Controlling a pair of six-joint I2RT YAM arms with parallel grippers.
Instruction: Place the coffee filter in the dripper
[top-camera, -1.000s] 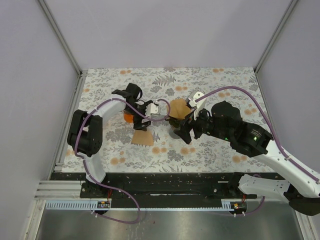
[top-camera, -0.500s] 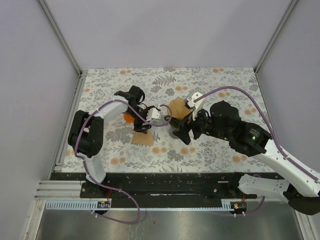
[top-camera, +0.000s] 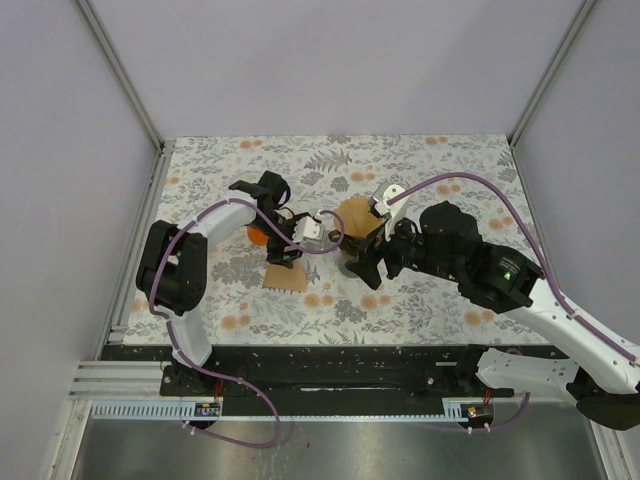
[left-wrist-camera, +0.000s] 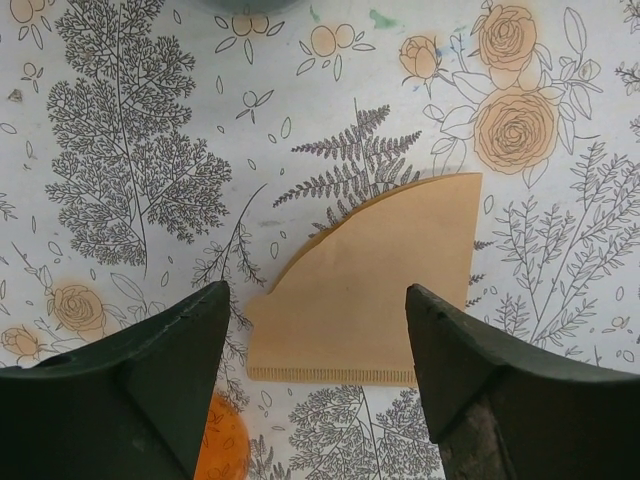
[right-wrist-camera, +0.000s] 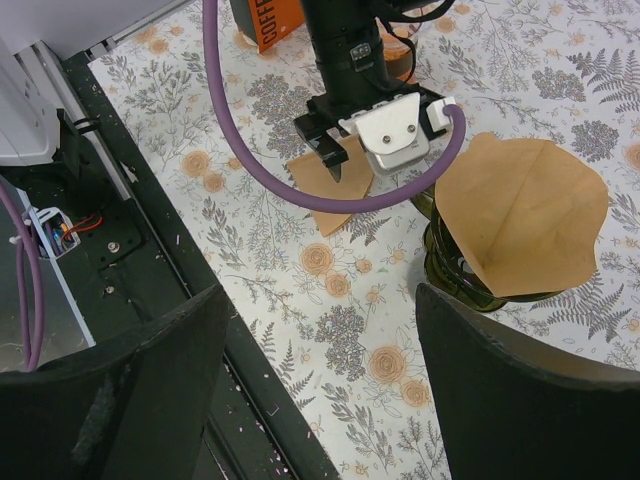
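The dark olive-green dripper (right-wrist-camera: 452, 268) stands mid-table, also seen from above (top-camera: 352, 254). An opened brown coffee filter (right-wrist-camera: 525, 212) sits in its top, spreading wide over the rim (top-camera: 358, 214). A second, flat folded filter (left-wrist-camera: 385, 290) lies on the cloth (top-camera: 285, 278). My left gripper (left-wrist-camera: 315, 305) is open and empty, hovering over this flat filter with a finger on either side (top-camera: 290, 250). My right gripper (right-wrist-camera: 318, 300) is open and empty, just near and right of the dripper (top-camera: 368, 266).
A glass flask with orange liquid (top-camera: 257, 236) stands behind the left gripper. An orange coffee packet (right-wrist-camera: 268, 20) lies beyond it. The flowered cloth (top-camera: 430, 300) covers the table. A black rail (right-wrist-camera: 130, 230) runs along the near edge.
My left gripper has moved nearer and a little right, coming over the flat filter. The right arm and the filter on the dripper have barely moved.
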